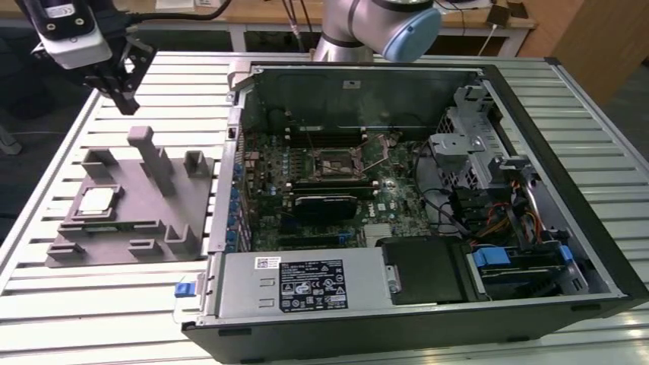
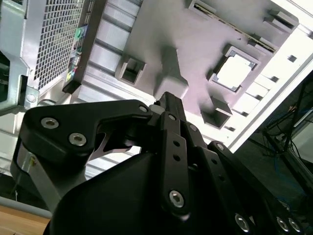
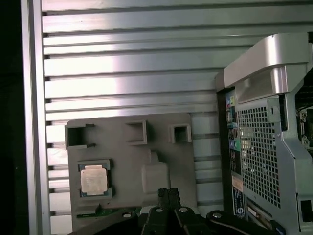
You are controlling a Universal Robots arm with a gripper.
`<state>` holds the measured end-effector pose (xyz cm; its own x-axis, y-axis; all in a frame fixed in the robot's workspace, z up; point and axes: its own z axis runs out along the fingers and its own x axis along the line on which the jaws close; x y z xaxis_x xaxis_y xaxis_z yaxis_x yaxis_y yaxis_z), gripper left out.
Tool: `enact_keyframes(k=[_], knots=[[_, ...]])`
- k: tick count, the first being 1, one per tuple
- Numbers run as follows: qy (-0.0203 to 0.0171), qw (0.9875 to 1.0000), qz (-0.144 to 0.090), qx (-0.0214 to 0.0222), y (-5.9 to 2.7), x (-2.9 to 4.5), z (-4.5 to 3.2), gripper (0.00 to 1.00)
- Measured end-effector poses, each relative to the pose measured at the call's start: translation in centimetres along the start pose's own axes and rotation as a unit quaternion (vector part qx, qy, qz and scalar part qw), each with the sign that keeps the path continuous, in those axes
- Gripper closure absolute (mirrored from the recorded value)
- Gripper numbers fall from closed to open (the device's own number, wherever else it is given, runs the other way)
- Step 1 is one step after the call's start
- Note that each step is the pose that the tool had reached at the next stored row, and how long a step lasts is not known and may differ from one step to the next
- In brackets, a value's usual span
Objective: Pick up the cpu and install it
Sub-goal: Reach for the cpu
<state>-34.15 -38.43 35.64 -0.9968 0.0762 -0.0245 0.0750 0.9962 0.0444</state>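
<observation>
Claw (image 1: 127, 103) clenched and empty, hovers above the counter (image 1: 41, 304), well apart from the cpu (image 1: 97, 201). The cpu sits in a recess of the grey block (image 1: 132, 217), presumably to keep it square for pickup.

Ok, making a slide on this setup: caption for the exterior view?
Claw hangs clear of the grey block where the cpu rests, open computer case alongside.

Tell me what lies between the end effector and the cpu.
In the exterior view, bare table slats and then the grey block's upright posts lie between the end effector and the cpu, which sits in the block's recess.
</observation>
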Motion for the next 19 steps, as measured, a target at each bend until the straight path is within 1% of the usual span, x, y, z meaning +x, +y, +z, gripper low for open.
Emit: enact_keyframes(k=[19], knots=[[0.0,1.0,0.0,0.0,-0.36,3.64,2.09,0.89]])
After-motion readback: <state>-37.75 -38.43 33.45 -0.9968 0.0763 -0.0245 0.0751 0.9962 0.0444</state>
